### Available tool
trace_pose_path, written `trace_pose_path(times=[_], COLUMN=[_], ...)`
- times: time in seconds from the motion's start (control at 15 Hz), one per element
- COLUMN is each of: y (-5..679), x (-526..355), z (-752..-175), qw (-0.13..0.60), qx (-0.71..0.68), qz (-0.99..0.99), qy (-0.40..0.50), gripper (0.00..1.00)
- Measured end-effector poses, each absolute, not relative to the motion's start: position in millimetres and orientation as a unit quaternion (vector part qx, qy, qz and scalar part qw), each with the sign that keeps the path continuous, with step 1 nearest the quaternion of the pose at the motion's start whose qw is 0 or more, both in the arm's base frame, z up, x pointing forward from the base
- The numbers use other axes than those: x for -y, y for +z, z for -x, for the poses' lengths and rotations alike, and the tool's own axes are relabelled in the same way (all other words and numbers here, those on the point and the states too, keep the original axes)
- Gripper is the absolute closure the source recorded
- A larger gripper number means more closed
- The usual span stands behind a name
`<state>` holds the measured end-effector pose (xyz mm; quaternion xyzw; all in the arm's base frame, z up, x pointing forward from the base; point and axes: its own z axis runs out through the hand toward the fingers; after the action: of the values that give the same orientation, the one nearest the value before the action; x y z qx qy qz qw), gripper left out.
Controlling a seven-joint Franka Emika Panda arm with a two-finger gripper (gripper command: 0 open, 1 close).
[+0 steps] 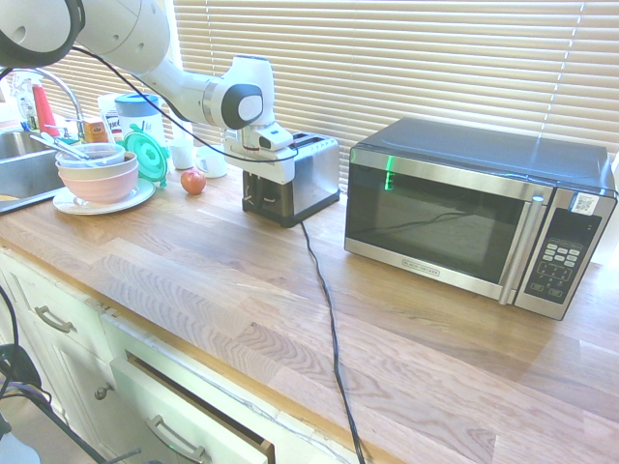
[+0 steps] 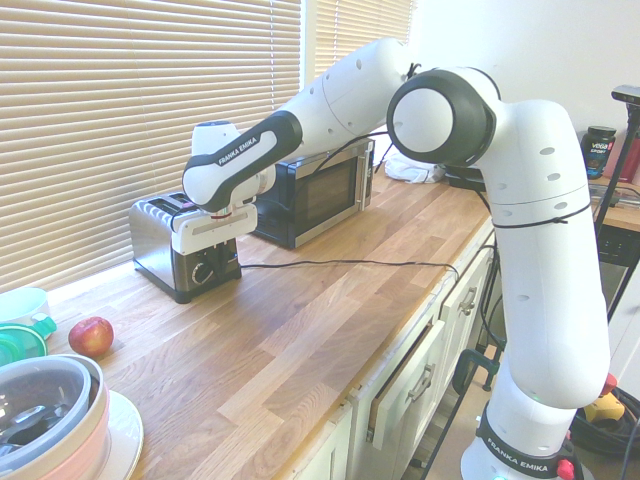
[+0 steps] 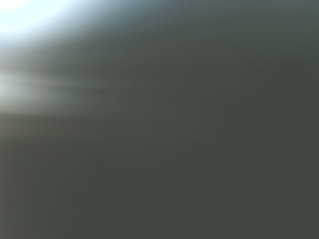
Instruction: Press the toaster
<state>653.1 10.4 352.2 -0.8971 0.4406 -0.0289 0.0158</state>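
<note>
The toaster is a small steel box with a black end panel. It stands on the wooden counter in front of the window blinds. My gripper hangs straight down against that black end, just above the round knob, right where the lever side is. The white hand hides the lever and most of the fingers, and the jaws look shut with nothing seen held. The wrist view is a dark blur with a bright corner, too close to make anything out.
A steel-and-black microwave stands beside the toaster. The toaster's black cord runs across the counter to its front edge. A red apple, stacked bowls and a sink lie on the other side.
</note>
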Motion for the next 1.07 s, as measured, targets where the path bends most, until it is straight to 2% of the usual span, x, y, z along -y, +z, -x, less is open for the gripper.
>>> trace_pose_path(times=[0.73, 0.8, 1.07], y=[352.2, 352.2, 352.2], x=[-10.4, -10.4, -10.4], z=[-653.1, -653.1, -653.1], qw=[0.016, 0.016, 0.016], qx=[-0.441, -0.441, -0.441], qz=[0.897, 0.897, 0.897], qy=[-0.029, -0.029, -0.029], gripper=[1.00, 0.00, 0.00])
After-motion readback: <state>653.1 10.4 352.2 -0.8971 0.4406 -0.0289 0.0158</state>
